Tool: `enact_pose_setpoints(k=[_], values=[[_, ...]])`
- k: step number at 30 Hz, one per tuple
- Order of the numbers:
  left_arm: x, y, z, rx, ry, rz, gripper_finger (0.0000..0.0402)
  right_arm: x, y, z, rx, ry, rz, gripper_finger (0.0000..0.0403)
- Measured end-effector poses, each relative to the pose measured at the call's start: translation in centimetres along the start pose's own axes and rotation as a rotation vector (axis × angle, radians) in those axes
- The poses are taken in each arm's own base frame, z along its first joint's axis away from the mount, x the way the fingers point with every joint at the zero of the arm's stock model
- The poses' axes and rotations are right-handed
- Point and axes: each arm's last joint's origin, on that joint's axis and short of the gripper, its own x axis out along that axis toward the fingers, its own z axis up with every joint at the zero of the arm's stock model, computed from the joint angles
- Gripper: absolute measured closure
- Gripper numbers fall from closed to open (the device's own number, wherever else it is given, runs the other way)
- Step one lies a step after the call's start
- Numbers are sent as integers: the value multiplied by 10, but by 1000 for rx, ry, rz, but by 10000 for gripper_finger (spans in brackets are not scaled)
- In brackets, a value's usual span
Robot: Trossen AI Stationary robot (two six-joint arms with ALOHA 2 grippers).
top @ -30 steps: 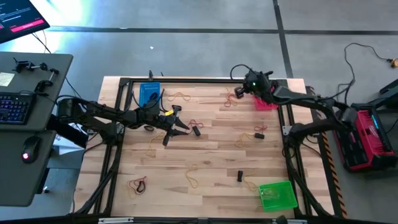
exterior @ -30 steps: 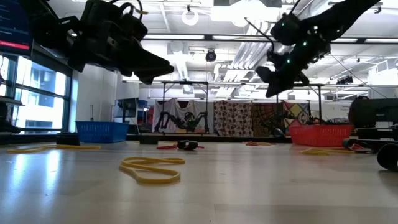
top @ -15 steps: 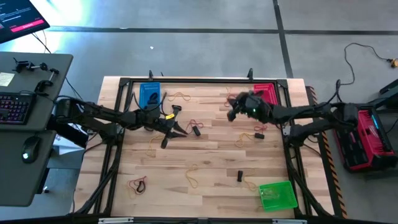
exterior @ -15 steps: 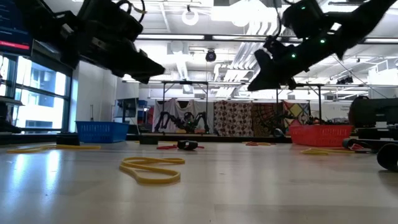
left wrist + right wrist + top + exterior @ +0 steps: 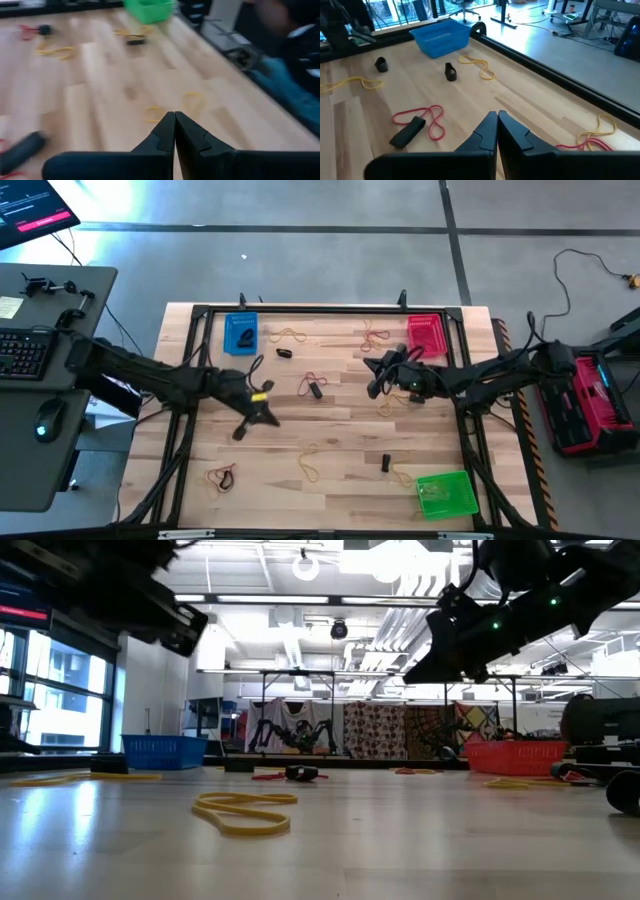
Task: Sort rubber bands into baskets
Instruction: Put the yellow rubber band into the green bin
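Rubber bands lie scattered on the wooden table: a yellow one point(image 5: 291, 335) by the blue basket point(image 5: 240, 335), red ones point(image 5: 375, 335) by the red basket point(image 5: 425, 335), and a red one with a black one point(image 5: 313, 386) mid-table. The green basket point(image 5: 447, 495) stands at the near right. My left gripper point(image 5: 267, 416) hangs shut and empty above the table left of middle; its wrist view shows the closed fingers point(image 5: 174, 131) over a yellow band point(image 5: 155, 114). My right gripper point(image 5: 372, 372) is shut and empty above the table right of middle point(image 5: 497, 127).
A black metal frame point(image 5: 300, 310) rims the table. More bands lie near the front: yellow point(image 5: 310, 462), red and black point(image 5: 221, 477), black point(image 5: 385, 463). A desk with a keyboard point(image 5: 22, 352) stands to the left, and a red and black case point(image 5: 590, 395) to the right.
My left gripper has shut on nothing and drawn back toward the table's near left. My right gripper, shut throughout, has come away from the red basket toward the table's middle and near side.
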Motion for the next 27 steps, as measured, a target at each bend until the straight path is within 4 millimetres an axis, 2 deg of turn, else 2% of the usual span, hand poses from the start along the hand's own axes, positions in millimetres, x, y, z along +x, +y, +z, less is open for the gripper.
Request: enact_pose_setpoints(k=[5,14,19,27], values=[[1,-31,9,-72,58,-102,401,-3,4,-1,-7,-3,6,403],[-5,-82,14,-281,317,-73,401,-4,6,-2,-13,-3,1,403],[-11,-109,3,-466,430,-100,401,-4,6,-2,-19,-3,1,403],[-22,-147,-14,-606,594,-137,401,-4,6,-2,-22,-3,1,403]])
